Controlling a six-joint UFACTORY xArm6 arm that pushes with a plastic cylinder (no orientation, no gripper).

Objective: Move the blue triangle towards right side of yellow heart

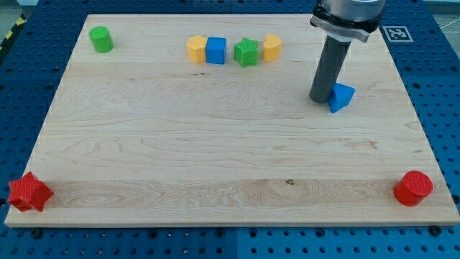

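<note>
Where my tip (pixel 320 99) rests, blue triangle (pixel 342 96) touches.

- single view only; nothing shared with another
- looks from the near edge, high, angled down
- whole wooden board (pixel 215 144) in frame; mid distance

Blue triangle (pixel 342 96) right of yellow heart (pixel 272 47) (apart).

My tip (pixel 320 99) stands upright, touching the board.
</note>
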